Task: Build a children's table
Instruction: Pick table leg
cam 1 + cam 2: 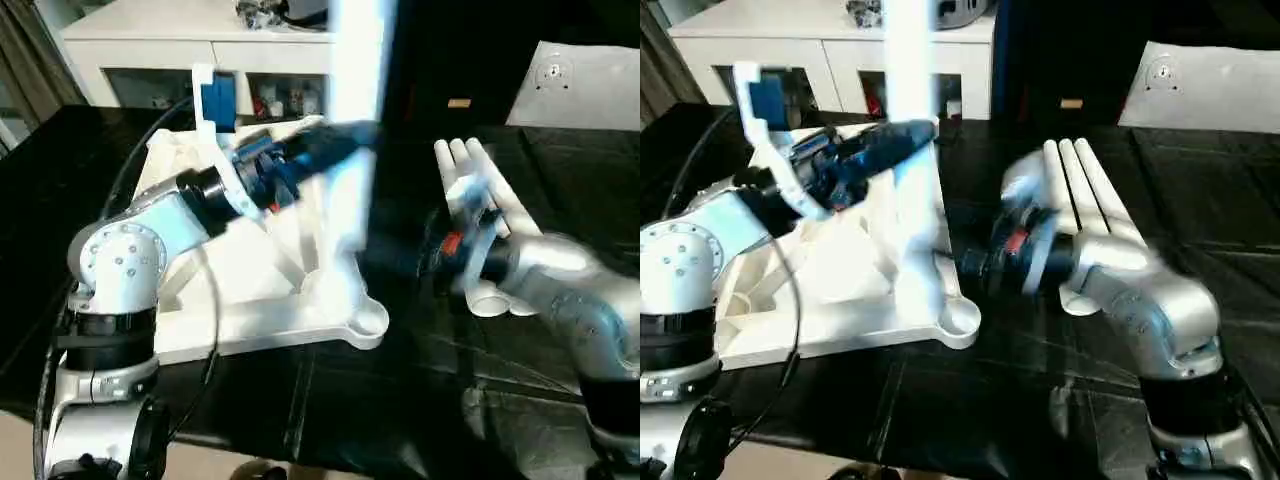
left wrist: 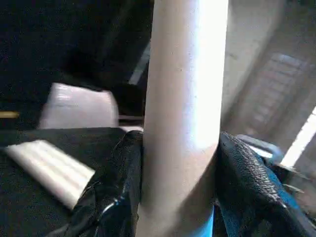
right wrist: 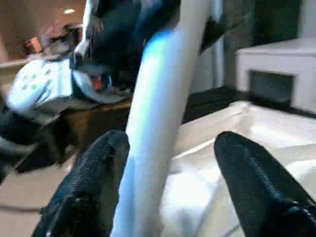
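Your left fingers [image 2: 247, 182] clamp an upright white leg [image 1: 355, 120] over the ribbed tabletop [image 1: 260, 290]; right fingers [image 3: 256, 182] stand apart facing it.

- Left forearm [image 1: 150, 225]: silver metal shell, ending at the elbow in a round silver joint housing [image 1: 118, 262] dotted with small screws.
- A black cable [image 1: 205, 330] loops down beside that housing.
- A black collar ring sits beneath the housing.
- Left hand [image 1: 300, 160]: blue and black body on a white bracket.
- Its fingers [image 2: 249, 182] are black with a grainy, pebbled texture.
- Right forearm [image 1: 1150, 300]: smooth silver shell with a black wrist section.
- A small red mark [image 1: 1016, 242] sits on that wrist.
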